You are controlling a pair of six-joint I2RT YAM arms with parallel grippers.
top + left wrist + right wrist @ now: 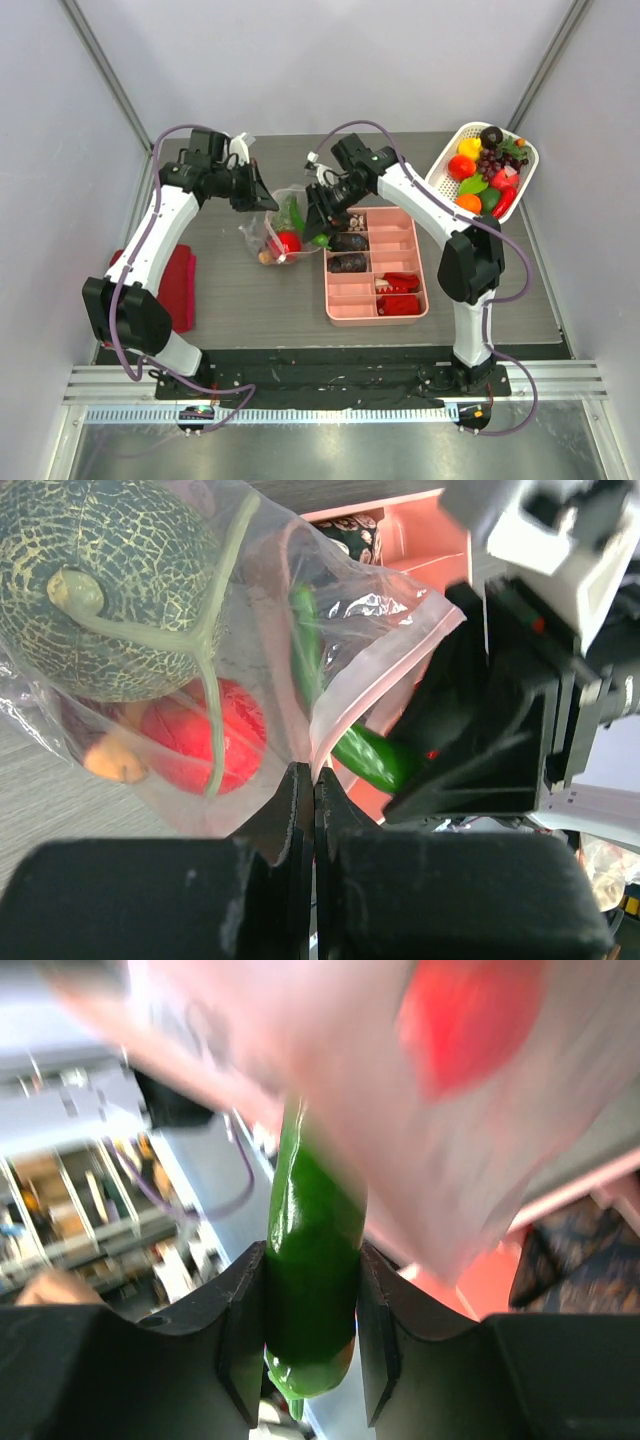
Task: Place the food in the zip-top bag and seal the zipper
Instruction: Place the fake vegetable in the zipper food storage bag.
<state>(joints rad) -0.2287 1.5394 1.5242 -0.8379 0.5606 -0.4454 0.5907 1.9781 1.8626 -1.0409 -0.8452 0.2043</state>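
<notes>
Right fingers (pixel 240 1345) fill the bottom of that wrist view. My right gripper (pixel 310 1335) is clamped on a green pepper (pixel 310 1250), one pad on each flank, with its tip poking out below them. Just ahead of the fingertips the pepper runs up into the bag (pixel 500 1160), which is blurred here. A red tomato (pixel 465 1020) shows through the film further on.

My left gripper (pixel 313 785) is pinched together on the rim of the bag's open mouth, the film caught between the tips. Ahead of those tips and to the right, the zipper (pixel 395 660) runs as a pale strip along the open mouth, and the pepper lies partway through that mouth. Ahead and to the left, through the plastic, I see the tomato, an orange piece (pixel 115 760) touching it, and a netted green melon (pixel 110 590) above both. I cannot tell whether the melon is inside the bag or behind it.

From above, both grippers meet at the bag over the table (pixel 250 300). A pink tray (pixel 395 235) lies just beside the right gripper. A white basket (pixel 437 175) of fruit sits well beyond the tray, and a red cloth (pixel 178 285) lies well back from the left gripper.
</notes>
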